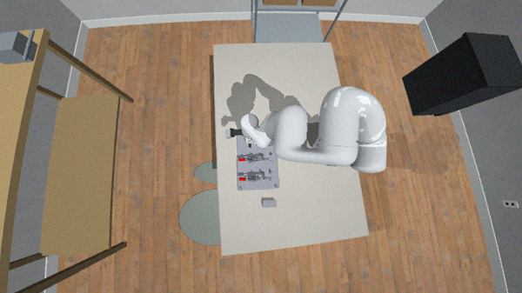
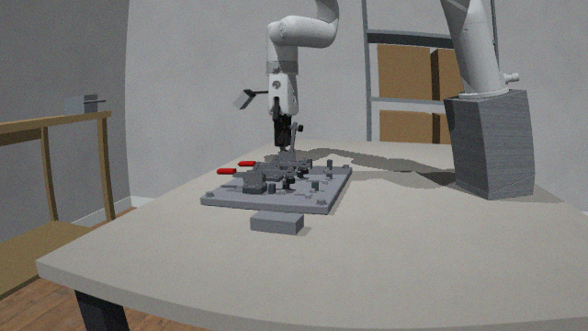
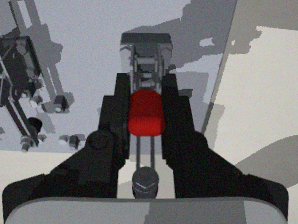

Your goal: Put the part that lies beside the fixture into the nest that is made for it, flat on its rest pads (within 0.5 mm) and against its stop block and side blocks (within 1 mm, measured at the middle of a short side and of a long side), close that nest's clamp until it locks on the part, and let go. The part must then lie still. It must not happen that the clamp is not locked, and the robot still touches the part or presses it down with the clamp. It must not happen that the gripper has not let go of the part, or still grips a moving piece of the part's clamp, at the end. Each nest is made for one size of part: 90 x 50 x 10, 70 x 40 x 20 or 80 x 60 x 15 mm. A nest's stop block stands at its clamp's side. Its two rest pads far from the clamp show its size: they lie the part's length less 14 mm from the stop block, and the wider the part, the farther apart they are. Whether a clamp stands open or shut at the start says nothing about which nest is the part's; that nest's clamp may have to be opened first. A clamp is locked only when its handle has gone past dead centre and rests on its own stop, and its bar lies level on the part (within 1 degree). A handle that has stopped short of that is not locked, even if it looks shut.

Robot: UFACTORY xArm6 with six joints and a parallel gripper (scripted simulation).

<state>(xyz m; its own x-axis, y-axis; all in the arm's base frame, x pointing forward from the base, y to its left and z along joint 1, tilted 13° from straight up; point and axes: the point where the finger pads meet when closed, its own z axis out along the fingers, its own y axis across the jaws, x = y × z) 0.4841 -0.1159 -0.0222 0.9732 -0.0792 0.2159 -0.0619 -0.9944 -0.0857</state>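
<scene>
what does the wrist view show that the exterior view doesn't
Only the wrist view shows the end effector shut on a red clamp handle, with a dark finger on each side of it.

Only the exterior view shows the grey part lying on the table in front of the fixture plate, two other red handles lying low, and the arm's pedestal.

Both show the end effector over the fixture's far end.
</scene>
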